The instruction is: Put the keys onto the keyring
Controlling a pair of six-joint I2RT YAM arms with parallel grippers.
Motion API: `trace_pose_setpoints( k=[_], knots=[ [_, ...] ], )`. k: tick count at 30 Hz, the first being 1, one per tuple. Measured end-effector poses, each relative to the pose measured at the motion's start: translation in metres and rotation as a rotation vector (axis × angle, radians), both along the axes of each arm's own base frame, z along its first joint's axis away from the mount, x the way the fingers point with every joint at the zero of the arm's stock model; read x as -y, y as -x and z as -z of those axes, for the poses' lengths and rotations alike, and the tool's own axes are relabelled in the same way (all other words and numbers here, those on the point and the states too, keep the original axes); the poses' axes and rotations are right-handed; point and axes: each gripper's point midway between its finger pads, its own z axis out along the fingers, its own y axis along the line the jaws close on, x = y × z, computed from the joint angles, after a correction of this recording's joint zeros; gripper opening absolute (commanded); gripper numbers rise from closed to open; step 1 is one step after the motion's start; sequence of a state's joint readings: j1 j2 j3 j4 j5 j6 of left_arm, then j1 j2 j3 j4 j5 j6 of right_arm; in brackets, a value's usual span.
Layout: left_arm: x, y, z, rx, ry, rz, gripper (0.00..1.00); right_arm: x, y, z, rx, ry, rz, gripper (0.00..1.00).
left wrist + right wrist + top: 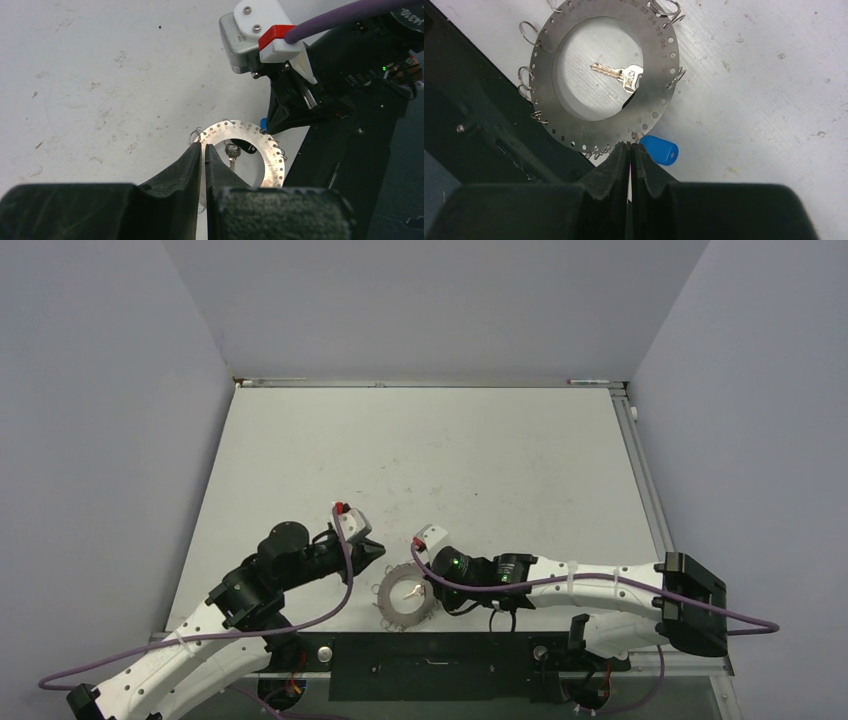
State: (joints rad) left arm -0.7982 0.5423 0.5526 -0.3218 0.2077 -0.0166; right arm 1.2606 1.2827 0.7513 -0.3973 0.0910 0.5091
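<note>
The left hand (203, 146) reaches in from the left, its fingers pressed together with only a thin slit between them. Their tips are well above the table, short of the keyring (596, 131). I cannot tell whether anything is caught in that slit.

The keyring lies flat on the table (749, 100) at its near edge, between the two hands, close to the dark strip at the arms' bases. Several loops around its outer edge are bare.

A silver key (616, 73) lies loose inside the central hole, on the table and touching the inner edge with its head. No loop appears to pass through it. A dark bit shows beside its head, and I cannot tell what that is.

Just outside the rim, on the right, lies a blue tag (663, 150). Its key is not visible, and a small loop stands close to it. Whether the two are joined I cannot tell.

The right hand (629, 146) comes in from the right, its fingers also closed tight. Their tips are at the rim just beside the blue tag, and whether they grip anything is unclear.

By my reading, little is finished. The silver key is not yet on a loop, and the blue one is doubtful at best. What is probably left is steadying the ring with one hand and threading each key with the other.
</note>
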Motion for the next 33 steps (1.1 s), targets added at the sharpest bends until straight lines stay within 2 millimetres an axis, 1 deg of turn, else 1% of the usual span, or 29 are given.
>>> trace_pose_setpoints(
  k=[6,9,14,17,20,24,25,28,31,33],
  knots=[
    [0.010,0.015,-0.013,0.007,0.060,0.099,0.05,-0.003,0.000,-0.009,-0.006,-0.027,-0.048,0.05],
    [0.017,0.025,-0.020,0.008,0.095,0.160,0.05,-0.009,-0.002,-0.021,-0.005,-0.061,-0.077,0.05],
    [0.025,0.041,-0.031,0.017,0.153,0.263,0.05,-0.019,-0.009,-0.051,0.003,-0.148,-0.115,0.05],
    [0.028,0.047,-0.036,0.030,0.175,0.306,0.13,-0.020,-0.015,-0.065,0.007,-0.190,-0.124,0.05],
    [0.031,0.052,-0.039,0.039,0.191,0.342,0.18,-0.020,-0.021,-0.074,0.006,-0.218,-0.133,0.05],
    [0.035,0.053,-0.036,0.026,0.188,0.369,0.23,-0.020,-0.025,-0.077,-0.002,-0.230,-0.147,0.05],
    [0.036,0.053,-0.034,0.020,0.184,0.374,0.25,-0.019,-0.025,-0.077,-0.004,-0.233,-0.151,0.05],
    [0.039,0.051,-0.028,0.002,0.166,0.379,0.38,-0.019,-0.027,-0.078,-0.010,-0.239,-0.165,0.05],
    [0.041,0.048,-0.021,0.002,0.143,0.387,0.43,-0.019,-0.028,-0.081,-0.010,-0.249,-0.183,0.05],
    [0.042,0.047,-0.018,0.017,0.126,0.397,0.45,-0.019,-0.029,-0.084,-0.003,-0.254,-0.198,0.05]
  ],
)
